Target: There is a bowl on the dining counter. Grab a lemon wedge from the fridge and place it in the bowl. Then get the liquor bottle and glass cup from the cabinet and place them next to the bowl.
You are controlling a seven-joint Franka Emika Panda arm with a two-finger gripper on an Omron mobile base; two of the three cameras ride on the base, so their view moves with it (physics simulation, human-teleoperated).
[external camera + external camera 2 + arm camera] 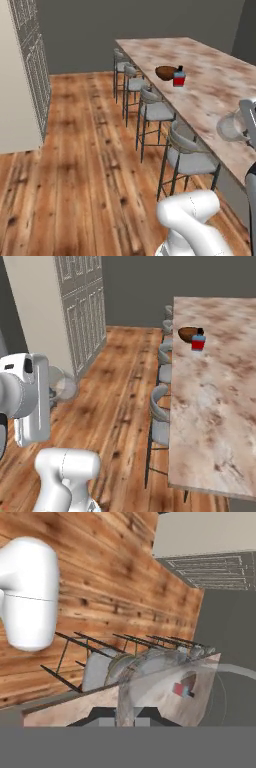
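Glass cup (231, 126): clear tumbler, clamped in the gripper (125, 714), jaws nearly closed on its wall, held over the floor left of the dining counter (210, 95)
Bowl (166, 73): dark wooden, far along the counter; contents cannot be made out
Liquor bottle (179, 77): upright, just beside the bowl
Stools (155, 111): lined along counter edge

Dining counter (210, 95): bowl (165, 73), liquor bottle (179, 77) touching, far end.

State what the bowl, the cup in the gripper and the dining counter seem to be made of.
Bowl: likely wood, matte dark brown. Glass cup: glass, since the counter shows through it. Dining counter: seemingly polished stone, beige with reddish veins.
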